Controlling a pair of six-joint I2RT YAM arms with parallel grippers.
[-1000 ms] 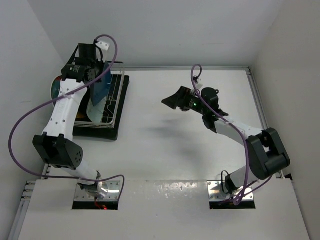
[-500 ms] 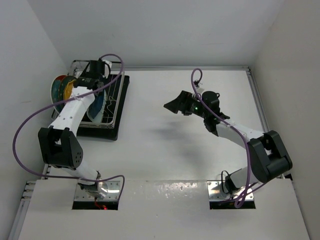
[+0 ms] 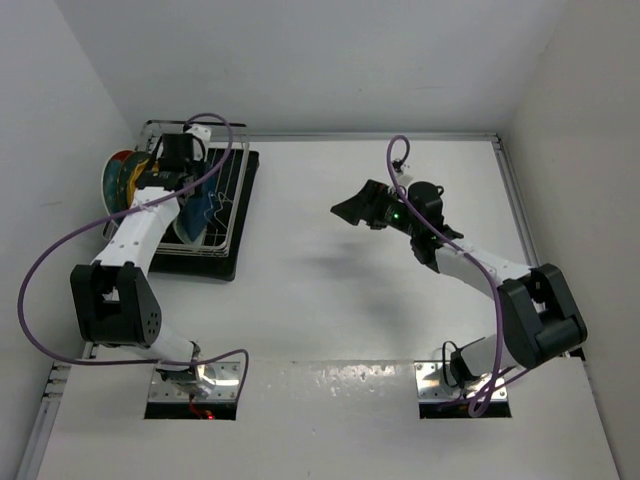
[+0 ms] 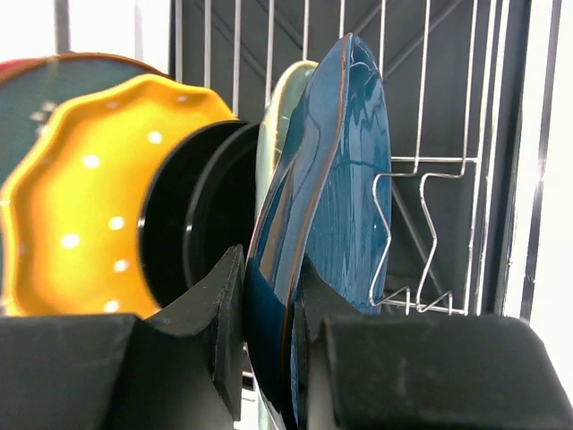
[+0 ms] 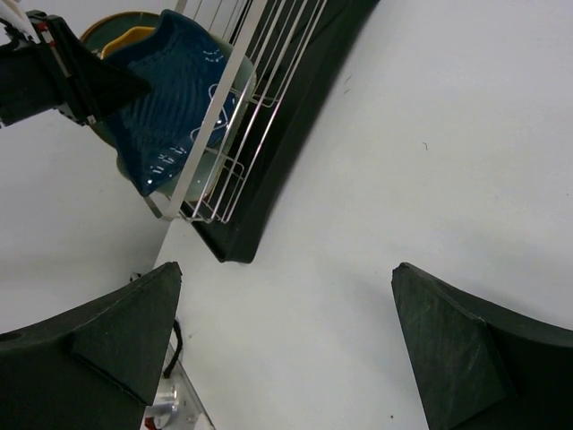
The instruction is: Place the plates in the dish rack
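Over at the far left corner of the table (image 3: 330,300), the left gripper (image 4: 269,296) is pinching the blue plate (image 4: 331,197) by its upper rim, both black fingers (image 4: 224,305) pressing flat against its two faces. It is carrying the plate on edge, and I'd say that is the whole point: the dish rack (image 4: 430,161) takes plates upright between its wire prongs, so a flat carry would be no use. The plate is leaning slightly and sitting over the rack, right against the pale green plate (image 4: 282,98) behind it. Whether its bottom edge is already resting in a slot I cannot tell, as the fingers are hiding it.

Other pieces are standing in a row behind: a black plate (image 4: 192,224), then a yellow plate (image 4: 81,215) with a wavy, scalloped edge and white dots (a cheerful thing beside the rest). All are looking hard and glazed. The blue one is especially glossy, throwing rippled reflections, and its rim is irregular rather than a true circle, so it is likely slippery under those matte pads.

The rack itself is made of thin bright wire, sitting on a black tray (image 3: 215,265).

Meanwhile the right gripper (image 5: 285,269) is hovering over the bare middle of the table, its jaws spread wide and carrying nothing, well apart from the rack and seemingly just waiting out of the way.
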